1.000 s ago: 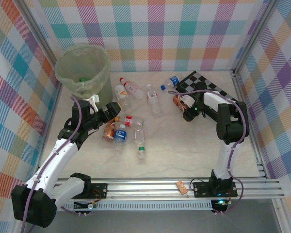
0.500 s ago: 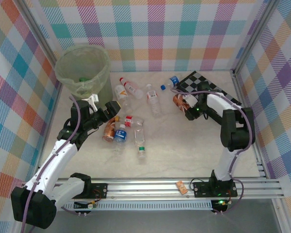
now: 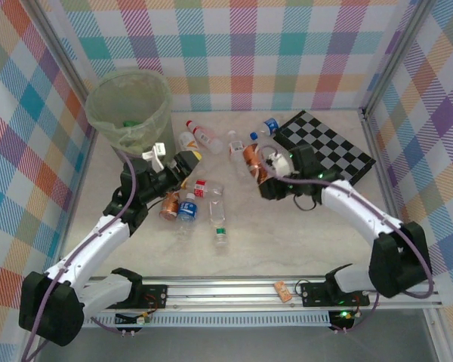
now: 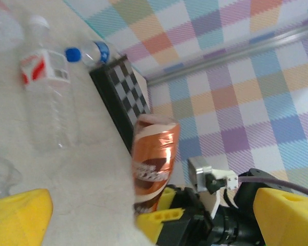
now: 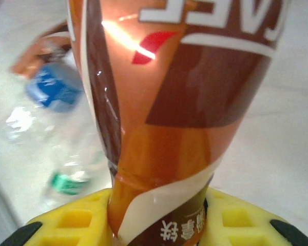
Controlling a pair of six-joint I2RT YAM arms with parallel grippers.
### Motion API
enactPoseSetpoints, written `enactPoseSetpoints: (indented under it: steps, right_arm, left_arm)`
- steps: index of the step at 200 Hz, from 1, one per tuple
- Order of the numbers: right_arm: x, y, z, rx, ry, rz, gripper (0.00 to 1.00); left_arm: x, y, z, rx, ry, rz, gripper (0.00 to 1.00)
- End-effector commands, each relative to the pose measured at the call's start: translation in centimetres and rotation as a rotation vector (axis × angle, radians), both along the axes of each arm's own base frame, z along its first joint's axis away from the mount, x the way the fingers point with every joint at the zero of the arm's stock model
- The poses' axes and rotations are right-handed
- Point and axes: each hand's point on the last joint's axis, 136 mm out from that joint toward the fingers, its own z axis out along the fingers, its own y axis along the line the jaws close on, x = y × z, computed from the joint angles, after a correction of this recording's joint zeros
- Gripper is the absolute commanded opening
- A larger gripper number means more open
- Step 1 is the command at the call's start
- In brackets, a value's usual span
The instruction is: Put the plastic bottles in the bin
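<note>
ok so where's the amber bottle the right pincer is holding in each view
top external: amber bottle just above centre, left of the checkerboard.
left wrist: amber bottle lower middle, overlapping the checkerboard's edge.
right wrist: amber bottle dead centre, close up.
shared landmark: the right pincer, its yellow fingers clamped on the bottle's end.

Two amber bottles [image 3: 251, 162] [image 3: 170, 204], about seven clear bottles [image 3: 217, 207], one bin [image 3: 109, 124], one checkerboard [image 3: 328, 147]

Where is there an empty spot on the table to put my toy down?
The bare tabletop between the green-labelled bottle, the right arm and the near rail is free. From the bin to the checkerboard it is crowded with bottles.
</note>
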Motion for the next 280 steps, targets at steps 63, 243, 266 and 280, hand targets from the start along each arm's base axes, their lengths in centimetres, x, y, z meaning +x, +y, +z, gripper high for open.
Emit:
enactPoseSetpoints:
  steps: [63,243,266,280]
  right_arm:
    - [-3.4,6.3,4.4,0.281,0.083,0.075,0.32]
    - [-4.3,5.3,5.5,0.154,0.021,0.122,0.99]
    - [-4.6,3.6,7.0,0.131,-0.002,0.101,0.99]
    - [-4.4,2.3,8.0,0.128,-0.002,0.041,0.99]
  left_arm:
    - [0.5,-8.2,1.1,-0.053,-0.071,-0.143,1.0]
    - [2.1,-11.0,-1.8,-0.012,-0.013,-0.135,0.51]
    - [2.2,-10.8,-1.5,0.028,-0.018,-0.13,0.49]
    - [2.3,-10.7,-1.1,0.065,-0.026,-0.133,0.48]
